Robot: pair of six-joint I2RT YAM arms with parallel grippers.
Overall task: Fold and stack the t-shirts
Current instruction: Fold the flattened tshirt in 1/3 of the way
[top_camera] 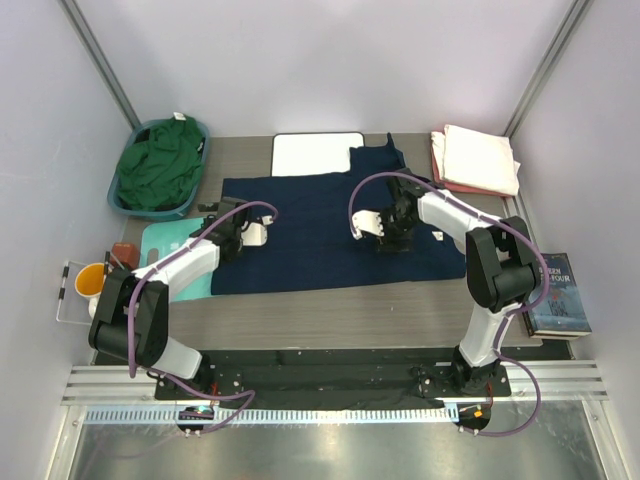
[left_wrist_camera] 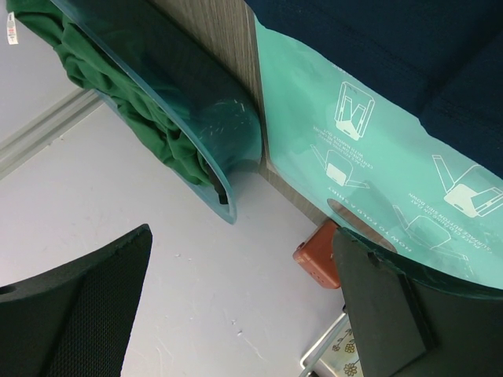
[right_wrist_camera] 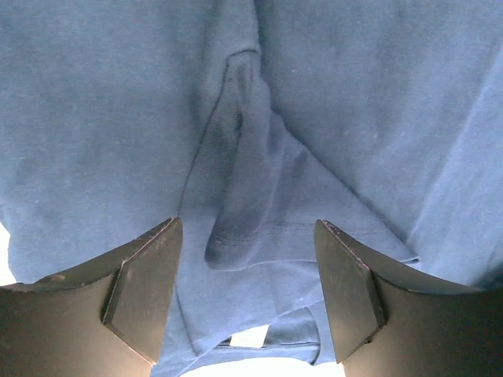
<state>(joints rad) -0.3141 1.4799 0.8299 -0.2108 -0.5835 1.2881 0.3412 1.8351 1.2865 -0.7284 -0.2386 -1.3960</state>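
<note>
Broadly, the table [top_camera: 330,310] carried everything, and the dark navy t-shirt [top_camera: 320,240] lay spread flat across its middle, one part reaching toward the far edge beside the white board [top_camera: 312,152]. At the far left corner the dark green t-shirt [top_camera: 160,165] sat bunched inside a teal basket [top_camera: 117,195]. At the far right, the cream-white t-shirt [top_camera: 482,158] rested folded on top of the salmon-pink t-shirt [top_camera: 438,160]. A teal mat [top_camera: 165,240] lay under the navy shirt's left edge. My right end effector [right_wrist_camera: 247,263] hung low over the navy cloth with its fingers well apart, a raised fold of fabric between them, gripping nothing. My left end effector [left_wrist_camera: 240,267] was spread wide over the mat's edge and held nothing.
</note>
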